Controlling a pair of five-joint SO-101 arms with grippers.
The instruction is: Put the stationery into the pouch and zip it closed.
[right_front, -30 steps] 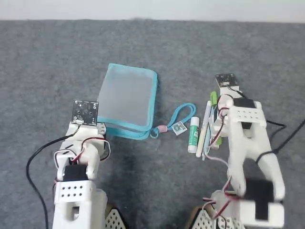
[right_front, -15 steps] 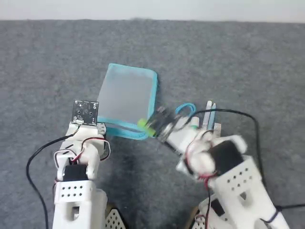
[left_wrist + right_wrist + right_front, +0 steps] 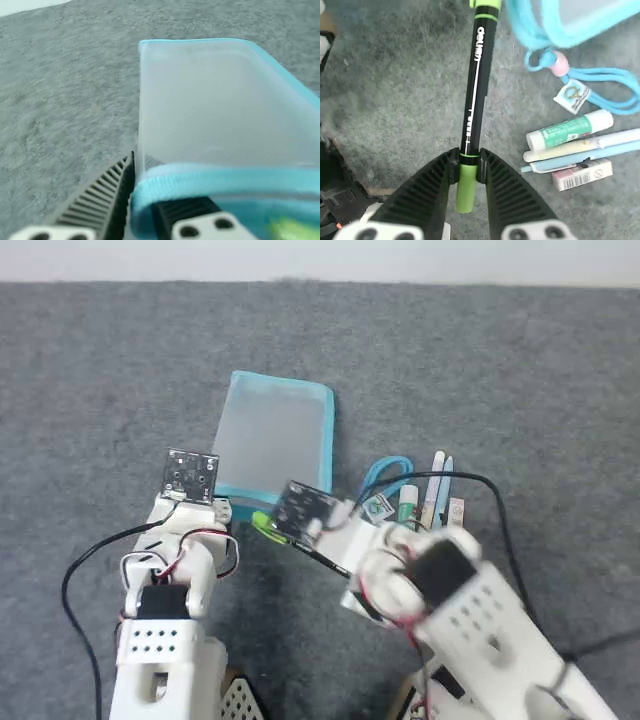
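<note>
In the high view, the pouch (image 3: 275,440) lies flat on the grey surface (image 3: 120,360), with a pale see-through face and a turquoise border. The left arm (image 3: 165,610) comes from the near edge and ends at the near left corner of the pouch. The right arm (image 3: 440,580) is bent across the middle and points toward the same near edge. In front of it is the green end of a marker (image 3: 262,523), just beside the border of the pouch. I cannot tell whether this end is already inside. To the right of the pouch lie a blue strap (image 3: 385,472) with a small tag (image 3: 377,506), then a glue stick (image 3: 407,503), two pens (image 3: 433,480) and an eraser (image 3: 455,510), close together.

In the left wrist view, the left end effector (image 3: 145,190) is clamped on the turquoise edge of the pouch. One finger is on the outer side and the other is under the zipper band. The see-through face stretches away from it. A blurred green spot shows at the corner near this band.

In the right wrist view, the right end effector (image 3: 469,157) is closed tightly on the marker, near its green rear end. The black body points away toward the corner of the pouch. A pink bead (image 3: 561,63) hangs on the strap there. The glue stick, pens and eraser lie side by side on the surface, apart from the fingers.
</note>
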